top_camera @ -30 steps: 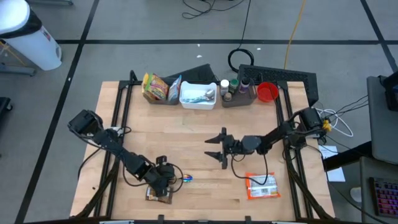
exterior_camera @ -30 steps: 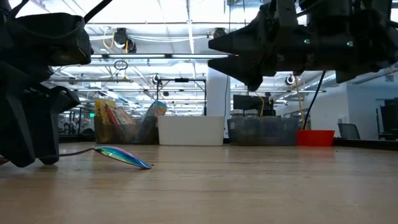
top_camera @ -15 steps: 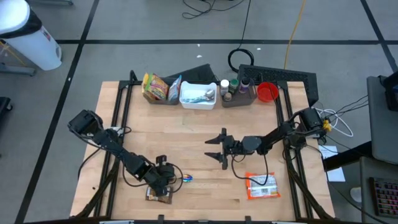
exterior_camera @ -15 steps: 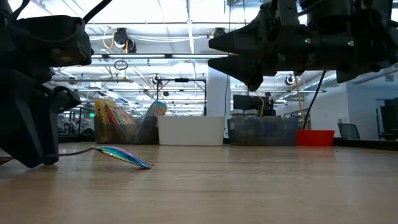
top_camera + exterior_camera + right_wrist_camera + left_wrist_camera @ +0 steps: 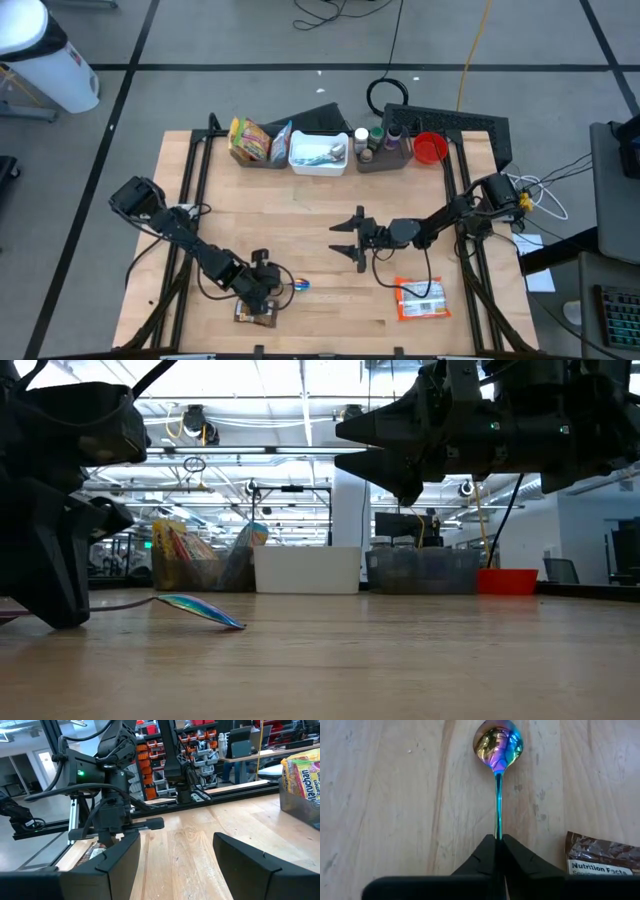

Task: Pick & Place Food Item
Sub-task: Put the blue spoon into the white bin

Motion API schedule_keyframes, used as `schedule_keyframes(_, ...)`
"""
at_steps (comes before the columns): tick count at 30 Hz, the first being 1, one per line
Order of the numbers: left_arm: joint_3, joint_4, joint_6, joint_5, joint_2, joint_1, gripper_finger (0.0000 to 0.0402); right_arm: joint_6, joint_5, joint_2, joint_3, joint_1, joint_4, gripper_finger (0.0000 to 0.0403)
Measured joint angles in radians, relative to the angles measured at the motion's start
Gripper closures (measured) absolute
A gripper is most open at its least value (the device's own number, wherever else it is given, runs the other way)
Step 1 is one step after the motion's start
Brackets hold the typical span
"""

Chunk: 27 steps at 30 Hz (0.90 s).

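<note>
- High view: left gripper [image 5: 268,292] is seen low at the table's [image 5: 310,205] near left part, with its jaws brought together on the handle of a spoon [image 5: 298,286], whose iridescent bowl shows just beyond the fingertips. A brown packet [image 5: 254,314] lies just beside the jaws, partly hidden under the gripper. Right gripper [image 5: 346,240] is held above the table's middle, jaws spread apart, nothing between them. An orange food pack [image 5: 421,299] lies well apart from those jaws, nearer the right arm's base side. Bins [image 5: 318,151] and a red cup [image 5: 430,148] are lined along the far edge, well beyond both jaws.
- Low view: left gripper [image 5: 55,585] is seen down at the tabletop, and the spoon [image 5: 198,610] runs out from it, its bowl tilted onto the wood. Right gripper [image 5: 365,445] hangs above the table, its two fingers parted. A white bin [image 5: 306,569] stands far behind.
- Left wrist view: fingers [image 5: 485,852] are pressed together on the spoon's [image 5: 498,750] thin handle; the bowl lies straight ahead of the jaws on the wood. The brown packet [image 5: 602,857] lies just beside the jaws.
- Right wrist view: fingers [image 5: 122,855] stand wide apart with bare wood between them. The left arm [image 5: 112,795] is seen ahead of the jaws, and a snack bag [image 5: 302,772] off to one side.
</note>
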Motion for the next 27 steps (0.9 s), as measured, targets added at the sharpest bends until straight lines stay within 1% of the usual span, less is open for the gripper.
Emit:
schedule_keyframes(4, 0.0, 0.004, 0.025, 0.001, 0.0, 0.0, 0.0387, 0.0, 0.0, 0.0, 0.0, 0.0, 0.0, 0.0156)
schedule_keyframes(8, 0.0, 0.006, 0.045, 0.01, -0.003, 0.008, 0.0378, 0.0, 0.0, 0.0, 0.0, 0.0, 0.0, 0.0156)
schedule_keyframes(11, -0.002, 0.003, 0.084, 0.023, -0.023, 0.02, 0.0386, 0.0, 0.0, 0.0, 0.0, 0.0, 0.0, 0.0156)
schedule_keyframes(15, -0.006, -0.019, 0.151, 0.042, -0.089, 0.051, 0.0387, 0.0, -0.001, 0.0, 0.0, 0.0, 0.0, 0.0156)
schedule_keyframes(19, -0.004, -0.046, 0.204, 0.024, -0.191, 0.087, 0.0385, -0.013, -0.004, 0.0, 0.0, 0.01, -0.002, 0.0156)
schedule_keyframes(24, -0.003, -0.076, 0.264, 0.02, -0.325, 0.129, 0.0387, -0.139, 0.007, 0.0, 0.014, 0.057, -0.012, 0.0156)
schedule_keyframes(26, -0.003, -0.078, 0.268, 0.028, -0.365, 0.15, 0.0387, -0.229, 0.059, 0.0, 0.053, 0.096, -0.053, 0.0156)
schedule_keyframes(27, -0.003, -0.07, 0.267, 0.046, -0.381, 0.164, 0.0387, -0.283, 0.101, 0.0, 0.081, 0.117, -0.097, 0.0156)
